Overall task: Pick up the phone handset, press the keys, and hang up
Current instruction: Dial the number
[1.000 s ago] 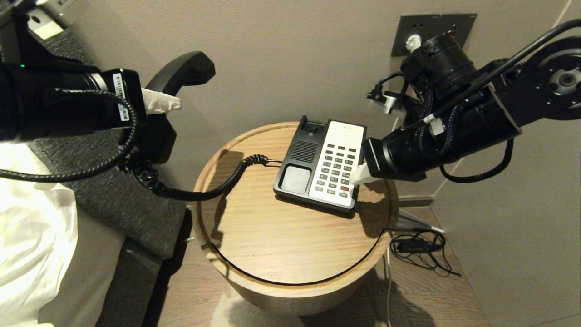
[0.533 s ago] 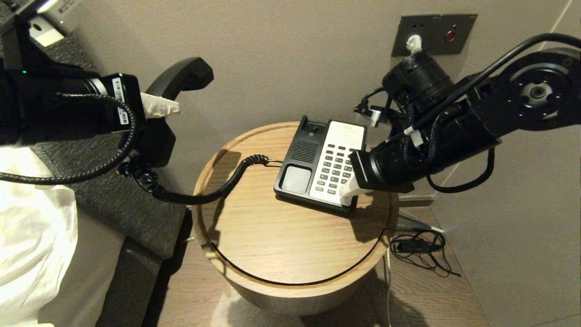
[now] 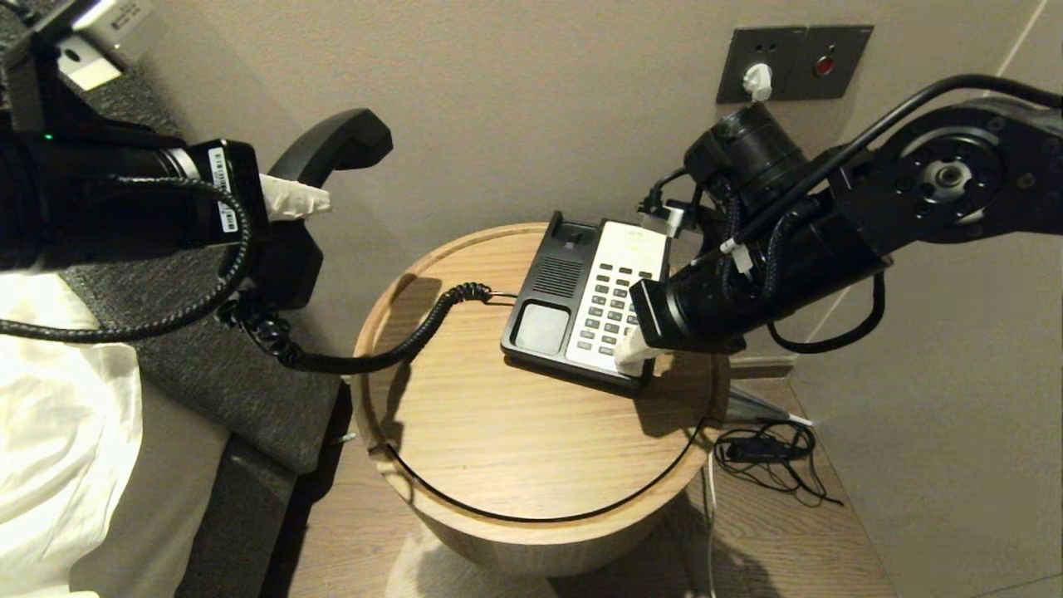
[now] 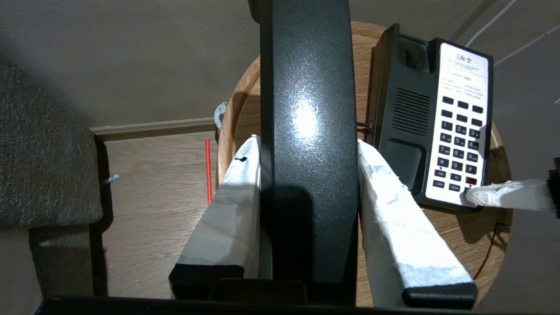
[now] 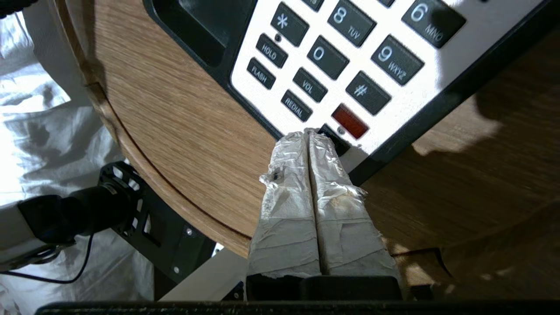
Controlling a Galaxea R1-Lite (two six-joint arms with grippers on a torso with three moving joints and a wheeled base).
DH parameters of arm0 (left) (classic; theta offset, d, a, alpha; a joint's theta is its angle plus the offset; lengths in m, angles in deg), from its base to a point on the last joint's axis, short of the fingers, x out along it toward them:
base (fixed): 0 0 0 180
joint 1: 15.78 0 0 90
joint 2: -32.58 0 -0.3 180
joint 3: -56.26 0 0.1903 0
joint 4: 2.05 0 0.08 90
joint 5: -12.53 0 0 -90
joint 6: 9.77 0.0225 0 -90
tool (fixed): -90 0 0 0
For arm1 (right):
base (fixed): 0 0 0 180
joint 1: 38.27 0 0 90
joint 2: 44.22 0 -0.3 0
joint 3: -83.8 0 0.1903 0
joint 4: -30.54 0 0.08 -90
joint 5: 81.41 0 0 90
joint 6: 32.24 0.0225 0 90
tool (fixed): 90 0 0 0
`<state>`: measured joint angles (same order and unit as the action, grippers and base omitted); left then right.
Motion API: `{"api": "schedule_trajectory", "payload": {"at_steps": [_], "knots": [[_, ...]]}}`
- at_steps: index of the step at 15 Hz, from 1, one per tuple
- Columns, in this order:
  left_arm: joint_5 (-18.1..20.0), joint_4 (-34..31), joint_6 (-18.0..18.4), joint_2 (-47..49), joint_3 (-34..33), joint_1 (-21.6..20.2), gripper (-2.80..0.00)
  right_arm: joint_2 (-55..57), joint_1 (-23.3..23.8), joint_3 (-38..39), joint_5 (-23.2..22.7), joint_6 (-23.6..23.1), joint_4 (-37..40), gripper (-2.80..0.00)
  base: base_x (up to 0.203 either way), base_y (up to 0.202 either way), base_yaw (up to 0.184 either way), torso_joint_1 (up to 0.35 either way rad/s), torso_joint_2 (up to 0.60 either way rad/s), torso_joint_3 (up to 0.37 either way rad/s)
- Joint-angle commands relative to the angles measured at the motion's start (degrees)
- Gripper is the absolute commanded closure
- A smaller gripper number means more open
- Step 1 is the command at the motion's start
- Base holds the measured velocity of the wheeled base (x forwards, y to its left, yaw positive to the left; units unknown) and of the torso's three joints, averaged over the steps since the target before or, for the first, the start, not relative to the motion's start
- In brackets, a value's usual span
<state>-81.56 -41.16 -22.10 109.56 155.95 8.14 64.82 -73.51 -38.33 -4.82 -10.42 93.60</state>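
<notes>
The black phone handset (image 3: 332,145) is held up at the left, off the table, by my left gripper (image 3: 295,203), whose white-taped fingers (image 4: 232,197) are shut on its middle (image 4: 306,131). Its coiled cord (image 3: 374,349) runs to the phone base (image 3: 594,299) on the round wooden table (image 3: 515,432). My right gripper (image 3: 631,353) is shut and empty; its tips (image 5: 309,133) touch a dark key at the keypad's near right corner, just below the red key (image 5: 349,121).
A wall outlet plate (image 3: 789,62) with a white plug is behind the right arm. Loose black cable (image 3: 768,457) lies on the floor right of the table. A bed with grey headboard (image 3: 191,357) and white bedding (image 3: 58,448) is at the left.
My right gripper has moved left and toward the near edge of the keypad, from beside the red key to its near right corner. The left gripper holds the handset almost still.
</notes>
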Motion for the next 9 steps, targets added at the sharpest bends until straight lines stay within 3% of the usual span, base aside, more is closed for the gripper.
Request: {"api": "schedule_trajectory", "payload": {"at_steps": [1,9], "knots": [[0.0,-0.1,-0.1,0.0,0.0,0.0,0.0,-0.7,0.0,-0.4,-0.1,0.2,0.4,0.0,0.0,0.0,0.0,0.0,0.0,0.0],[0.0,-0.1,-0.3,0.0,0.1,0.0,0.0,-0.3,0.2,-0.4,0.1,-0.2,-0.3,0.0,0.0,0.0,0.0,0.0,0.0,0.0]]}}
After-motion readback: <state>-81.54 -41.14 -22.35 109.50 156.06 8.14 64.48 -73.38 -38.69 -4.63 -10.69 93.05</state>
